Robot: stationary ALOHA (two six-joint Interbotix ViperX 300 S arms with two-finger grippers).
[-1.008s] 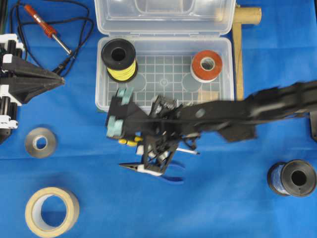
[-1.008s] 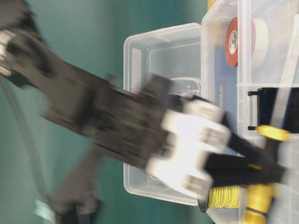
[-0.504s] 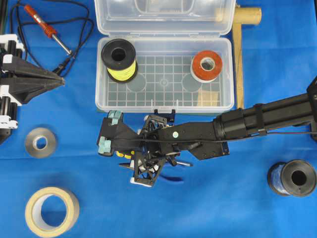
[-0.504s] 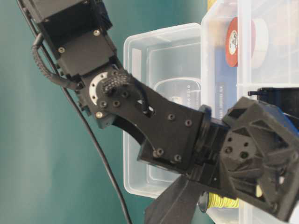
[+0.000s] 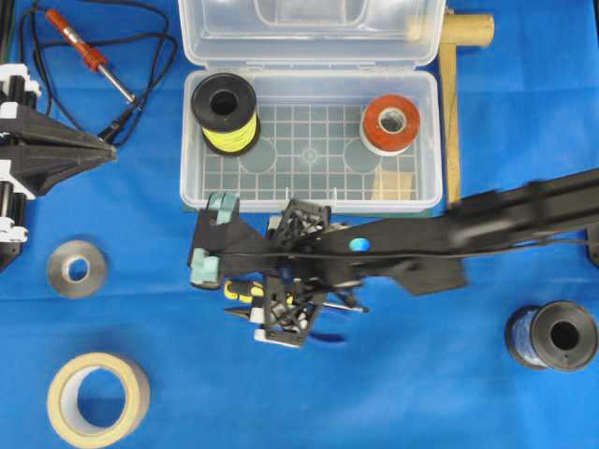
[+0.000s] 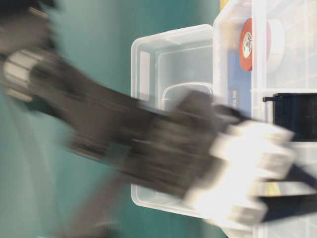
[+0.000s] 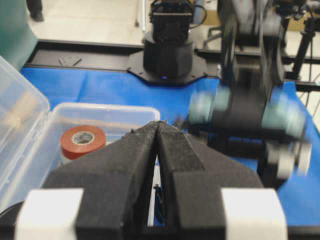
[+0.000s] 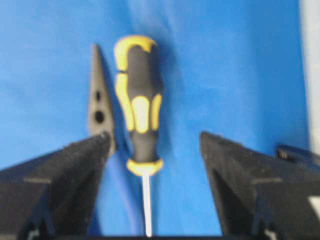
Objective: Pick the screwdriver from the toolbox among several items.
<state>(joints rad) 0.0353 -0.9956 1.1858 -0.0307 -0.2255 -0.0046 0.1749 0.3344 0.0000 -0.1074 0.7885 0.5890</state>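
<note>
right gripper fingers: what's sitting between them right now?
In the right wrist view, the screwdriver lies on the blue cloth between the open right gripper's fingers, untouched. The pliers' nose lies beside the left-hand finger.

A yellow wire spool (image 5: 225,113) is taken as landmark. A red tape roll (image 5: 390,123) is seen to its right. A soldering iron (image 5: 89,58) lies to its upper left, a grey tape roll (image 5: 77,268) to its lower left, a beige tape roll (image 5: 98,399) farther below, and a black spool (image 5: 553,337) far lower right on the blue tabletop (image 5: 440,393).
</note>
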